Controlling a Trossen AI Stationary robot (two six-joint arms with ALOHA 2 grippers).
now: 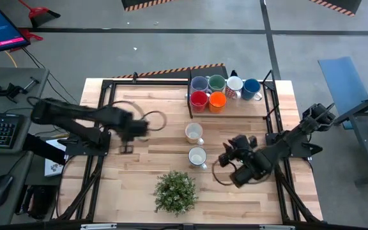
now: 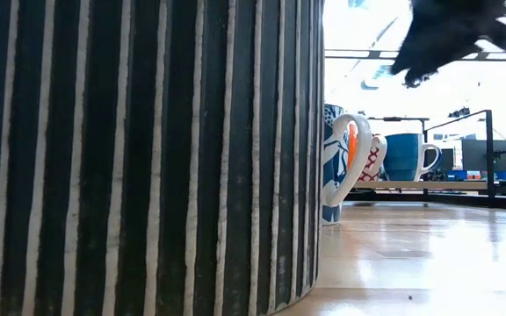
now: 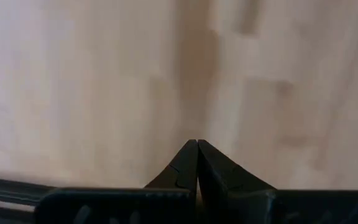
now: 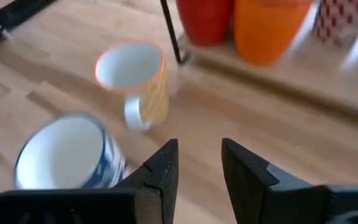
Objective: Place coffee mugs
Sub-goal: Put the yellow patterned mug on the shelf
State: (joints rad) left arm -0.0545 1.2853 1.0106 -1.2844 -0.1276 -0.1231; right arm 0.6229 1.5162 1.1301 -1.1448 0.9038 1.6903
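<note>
**Six mugs on the raised shelf, two loose on the worktop; both tools empty**

A raised wooden shelf [image 1: 235, 108] is noted at the far edge of the worktop [image 1: 139, 166], inside a black frame. Six mugs are grouped on it in two rows: a lavender-blue mug [image 1: 199, 84], a green mug [image 1: 216, 82], a white mug with red pattern [image 1: 234, 85] and a blue mug [image 1: 251, 88] behind, a red mug [image 1: 199, 99] and an orange mug [image 1: 217, 100] in front. The shelf's right portion, in front of the blue mug, is seen bare.

Two further mugs are found standing on the worktop near its centre, apart from each other: one with a yellow-patterned outside [image 4: 131, 73] nearer the shelf, and one with a blue-patterned outside [image 4: 67, 152] nearer the potted plant [image 1: 176, 190], which is set close to the near edge.

The right tool [image 4: 199, 163] is held above the worktop just right of the blue-patterned mug, its fingers spread and nothing between them. The left tool [image 3: 197, 163] is recorded over bare wood on the left half, well apart from all mugs, its fingers pressed together on nothing.

Open wood is observed across the left half and along the right side of the worktop. The low view is largely blocked by the plant's striped pot [image 2: 139, 149].
</note>
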